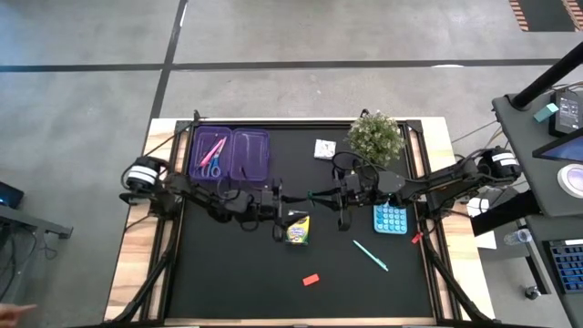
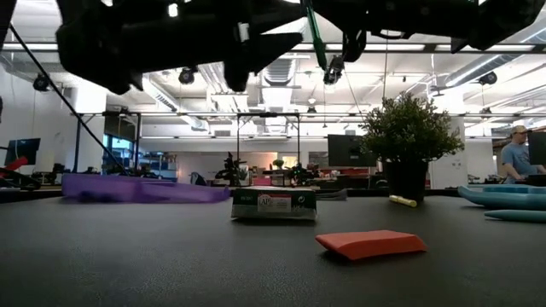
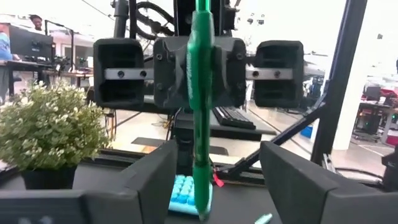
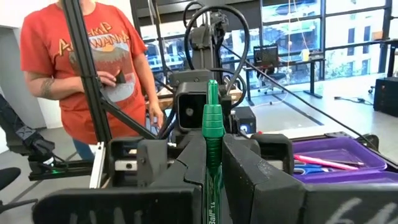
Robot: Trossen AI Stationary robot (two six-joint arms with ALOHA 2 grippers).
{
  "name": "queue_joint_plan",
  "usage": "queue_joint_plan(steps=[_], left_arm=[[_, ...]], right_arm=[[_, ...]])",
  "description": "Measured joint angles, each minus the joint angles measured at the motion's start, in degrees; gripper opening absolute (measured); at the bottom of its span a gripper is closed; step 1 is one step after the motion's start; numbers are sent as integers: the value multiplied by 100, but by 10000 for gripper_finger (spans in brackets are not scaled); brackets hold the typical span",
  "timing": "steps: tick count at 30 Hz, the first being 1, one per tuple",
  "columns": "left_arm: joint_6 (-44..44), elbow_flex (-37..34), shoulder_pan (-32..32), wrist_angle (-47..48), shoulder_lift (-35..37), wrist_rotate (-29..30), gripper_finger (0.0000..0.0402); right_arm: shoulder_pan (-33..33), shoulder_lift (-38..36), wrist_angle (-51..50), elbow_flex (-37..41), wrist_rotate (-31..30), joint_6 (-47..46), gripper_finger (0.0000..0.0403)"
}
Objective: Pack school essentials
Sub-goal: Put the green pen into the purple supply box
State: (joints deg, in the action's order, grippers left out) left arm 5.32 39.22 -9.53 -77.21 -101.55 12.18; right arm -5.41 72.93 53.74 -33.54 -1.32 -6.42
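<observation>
Above the middle of the tabletop my right pincer (image 1: pixel 344 195) clenches the green pen (image 1: pixel 324 192) and my left pincer (image 1: pixel 276 202) stands released; scissors (image 1: pixel 213 168) and pink pen (image 1: pixel 211 150) are packed, while crayon box (image 1: pixel 298 229), teal pen (image 1: pixel 371 256) and eraser (image 1: pixel 311 280) wait.

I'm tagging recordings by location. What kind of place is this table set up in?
Probably an open-plan lab or office workshop: ceiling lights and exposed ducts, desks with monitors behind the table, large windows, and a person standing near the rig.
</observation>
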Motion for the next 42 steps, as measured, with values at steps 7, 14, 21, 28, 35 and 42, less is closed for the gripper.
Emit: queue_joint_plan(steps=[7, 14, 21, 28, 35, 42], left_arm=[[15, 714, 123, -8, -624, -9, 217], [-304, 1081, 126, 11, -864, -229, 178], [-273, 900, 132, 26, -666, -209, 40], [-187, 695, 130, 158, -465, -183, 7], [-112, 682, 128, 226, -442, -176, 5], [372, 630, 174, 1934, 36, 818, 4]], right_arm=[[0, 0, 13, 9, 0, 32, 23], [2, 2, -18, 20, -7, 115, 23], [-2, 2, -40, 22, 11, 149, 23], [2, 1, -81, 24, 6, 153, 26], [4, -1, -117, 27, -110, 44, 102], [9, -489, -1143, 31, -1153, 107, 175]])
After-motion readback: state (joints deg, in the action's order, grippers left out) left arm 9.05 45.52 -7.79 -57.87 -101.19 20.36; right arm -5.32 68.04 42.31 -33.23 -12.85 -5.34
